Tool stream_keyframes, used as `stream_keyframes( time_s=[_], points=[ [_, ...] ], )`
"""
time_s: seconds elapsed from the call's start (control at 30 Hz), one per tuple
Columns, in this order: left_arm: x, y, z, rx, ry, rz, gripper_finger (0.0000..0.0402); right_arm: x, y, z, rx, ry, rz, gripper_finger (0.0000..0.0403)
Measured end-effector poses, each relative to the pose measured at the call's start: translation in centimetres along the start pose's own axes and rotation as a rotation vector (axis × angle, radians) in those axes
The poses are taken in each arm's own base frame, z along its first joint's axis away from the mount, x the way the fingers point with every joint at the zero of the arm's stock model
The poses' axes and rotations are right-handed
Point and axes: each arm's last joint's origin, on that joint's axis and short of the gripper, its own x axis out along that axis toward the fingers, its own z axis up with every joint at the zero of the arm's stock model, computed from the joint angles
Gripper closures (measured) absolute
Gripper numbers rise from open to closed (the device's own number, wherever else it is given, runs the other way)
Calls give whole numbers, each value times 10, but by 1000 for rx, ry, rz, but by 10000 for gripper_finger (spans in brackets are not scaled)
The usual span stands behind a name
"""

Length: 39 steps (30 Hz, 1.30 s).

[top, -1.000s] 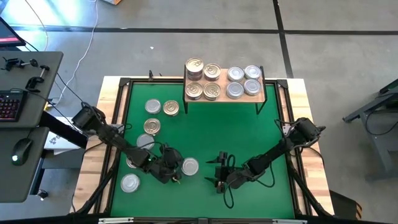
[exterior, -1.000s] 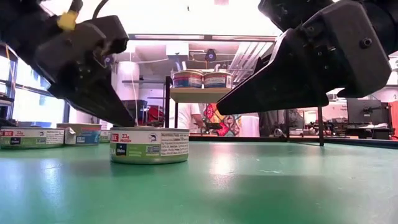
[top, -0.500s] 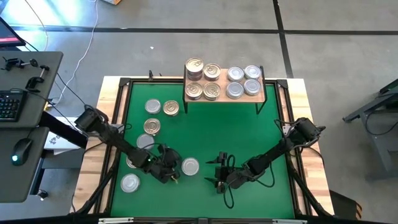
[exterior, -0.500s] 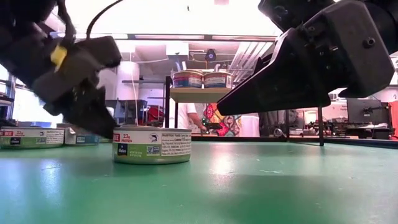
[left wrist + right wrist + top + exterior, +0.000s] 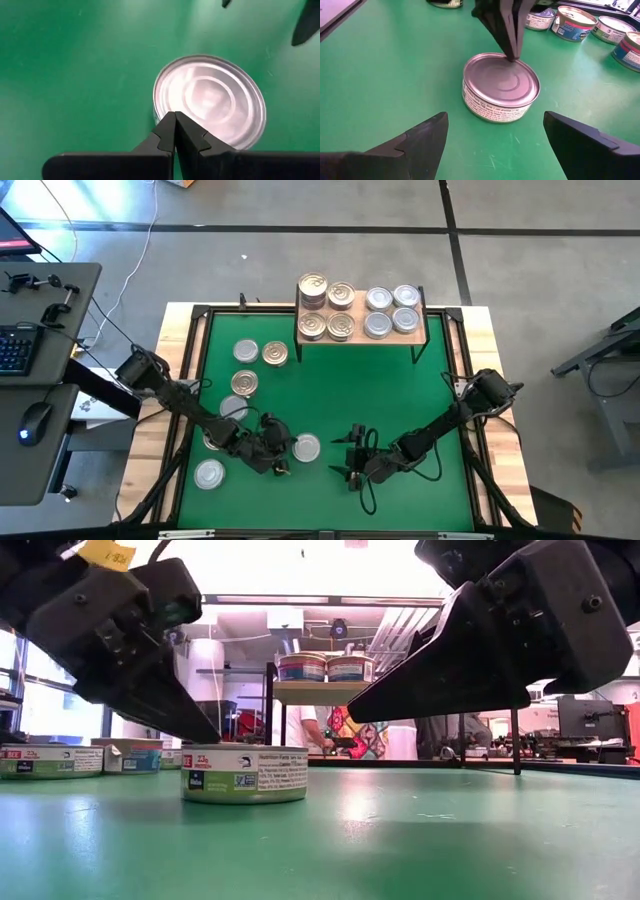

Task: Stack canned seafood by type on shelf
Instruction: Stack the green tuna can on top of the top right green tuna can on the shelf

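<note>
Step in hand: retrieval of a loose silver-lidded tin (image 5: 306, 447) lying at 6 o'clock on the green mat (image 5: 400, 390). Left gripper (image 5: 174, 120) pressed shut, tips resting on the lid's near rim, holding nothing. Right gripper (image 5: 492, 135) spread wide, fingers aimed at the same tin just ahead of them, not yet touching. Shelf (image 5: 361, 312) at 12 o'clock: gold-lidded tins (image 5: 326, 308) on its left half, silver-lidded tins (image 5: 391, 310) on its right half. More loose tins (image 5: 246, 367) toward 9 o'clock.

Next move, as judged: withdraw left tips from lid, close right fingers on the tin wall, lift, carry to 12 o'clock, set on a silver stack.
</note>
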Motion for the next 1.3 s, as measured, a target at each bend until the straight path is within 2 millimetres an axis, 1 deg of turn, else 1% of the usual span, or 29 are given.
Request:
stream_keyframes(
  time_s=[0.1,0.27,0.37,0.57,0.73,0.9,1.03,1.17,1.3],
  points=[
    [1,2,-4,-24,-2,9,401,0,0,0,1,0,12,82],
    [2,6,-9,-19,-3,24,402,0,3,0,-31,8,93,82],
    [2,7,-10,-3,-4,23,402,0,3,0,-141,2,96,82],
    [2,7,-11,21,-6,35,402,2,2,7,-447,-32,79,82],
    [2,8,-11,23,-6,40,402,13,-5,20,-606,16,40,82],
    [2,8,-11,32,-7,44,402,23,-15,31,-700,117,14,82],
    [2,9,-12,35,-12,57,402,33,-19,31,-762,140,27,82],
    [3,10,-12,36,-15,65,402,46,-15,24,-865,160,23,82],
    [3,10,-11,35,-17,68,402,57,-10,27,-893,128,-22,83]
  ],
)
